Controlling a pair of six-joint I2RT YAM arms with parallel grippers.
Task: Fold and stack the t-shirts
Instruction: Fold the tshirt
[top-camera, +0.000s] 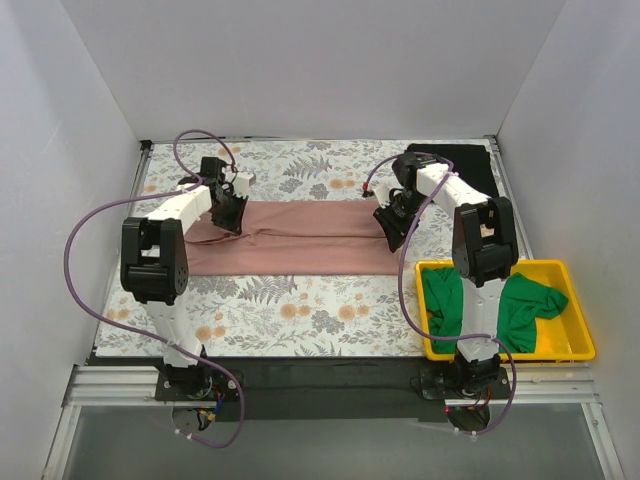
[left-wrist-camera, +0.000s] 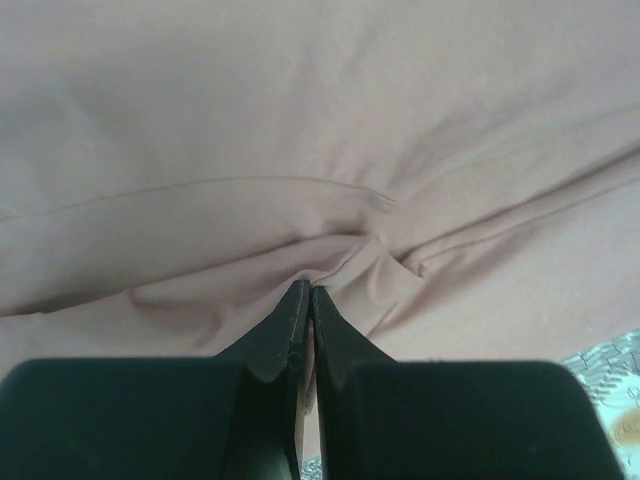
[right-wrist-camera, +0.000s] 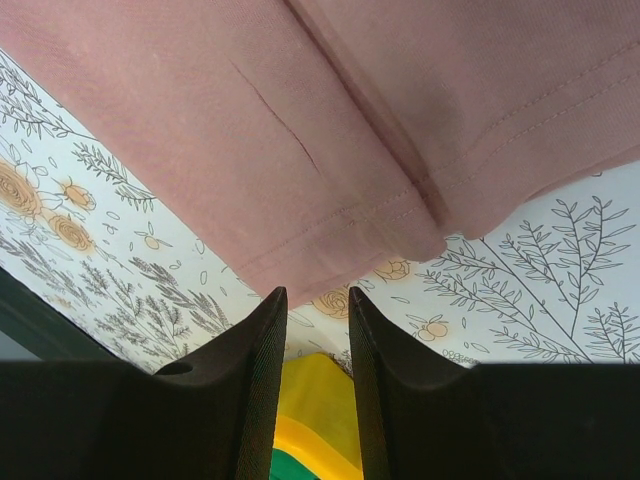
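Observation:
The dusty pink t-shirt lies folded into a long band across the floral table covering. My left gripper is at its left end, shut on a pinched fold of pink cloth; its jaws meet with cloth between them. My right gripper is at the band's right end, open and empty, its tips just short of the pink hem. The black t-shirt lies flat at the back right. The bright green t-shirt lies crumpled in the yellow bin.
The yellow plastic bin stands at the front right beside the right arm's base; its rim shows between my right fingers. White walls close in the left, back and right. The floral covering spans the table.

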